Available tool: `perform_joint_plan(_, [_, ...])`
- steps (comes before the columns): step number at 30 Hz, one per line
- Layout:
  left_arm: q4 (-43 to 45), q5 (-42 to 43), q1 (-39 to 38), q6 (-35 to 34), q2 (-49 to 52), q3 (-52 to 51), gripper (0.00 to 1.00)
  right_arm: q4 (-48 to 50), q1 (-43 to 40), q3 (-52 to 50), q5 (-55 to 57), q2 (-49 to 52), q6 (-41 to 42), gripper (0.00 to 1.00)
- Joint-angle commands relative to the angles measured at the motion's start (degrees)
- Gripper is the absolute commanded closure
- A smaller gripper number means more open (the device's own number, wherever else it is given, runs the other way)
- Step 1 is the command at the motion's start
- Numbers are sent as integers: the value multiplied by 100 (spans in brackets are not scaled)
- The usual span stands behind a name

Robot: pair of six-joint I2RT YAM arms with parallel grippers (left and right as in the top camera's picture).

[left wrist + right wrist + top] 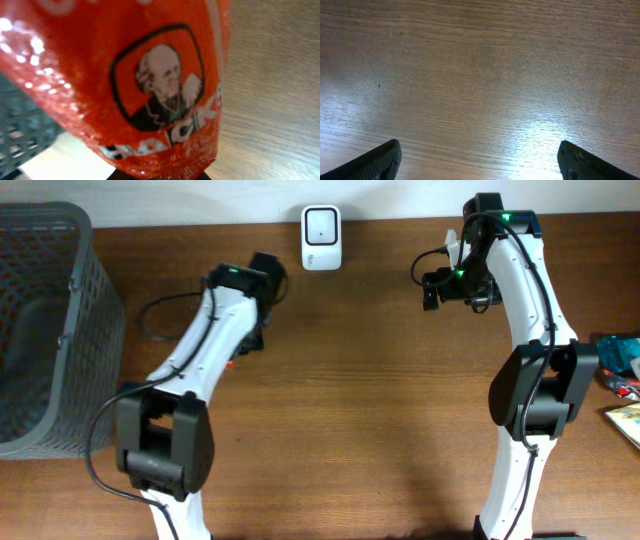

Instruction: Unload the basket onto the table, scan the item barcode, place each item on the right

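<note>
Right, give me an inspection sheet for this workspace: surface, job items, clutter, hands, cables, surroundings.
Surface: wooden table, glare patches in the right wrist view.
Job's things: white scanner at the far edge, between the arms; red packet with a portrait logo fills the left wrist view, no barcode visible.
Clutter: teal package and pale card at the right edge, cut off by the frame.
Hands: left hand left of the scanner, fingers hidden, gripping the red packet; right hand open, empty, over bare wood.
Cables: black cable looping beside the left arm.
Surroundings: grey mesh basket at the left; pale strip behind the table.
</note>
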Motion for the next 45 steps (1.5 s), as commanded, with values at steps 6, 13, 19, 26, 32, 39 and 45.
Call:
perform_joint_plan(6, [-109,-901,-1344,-756,1064,-203,99,0,4,-24,70,-199,-22,1])
perform_joint_plan(13, [-66,142,-2411,-754,1119,-203,70,2,4,-24,70,-199,-20,1])
perform_joint_plan(19, [-175,531,-2837,-514,1117,-160,38,0,4,-24,70,-199,-20,1])
perform_joint_plan(26, [-960,1814,-1602,133,940,1954,66,0,4,-24,70,-199,-22,1])
perform_joint_plan(32, [-855,2476,-487,225,968,1764,100,0,4,-24,70,-199,-20,2])
perform_joint_plan(39, [444,3921,-758,605,968,-225,100,0,4,-24,70,-199,-20,1])
perform_joint_plan(45, [-109,3915,-706,673,962,527,100,0,4,-24,70,-199,-20,1])
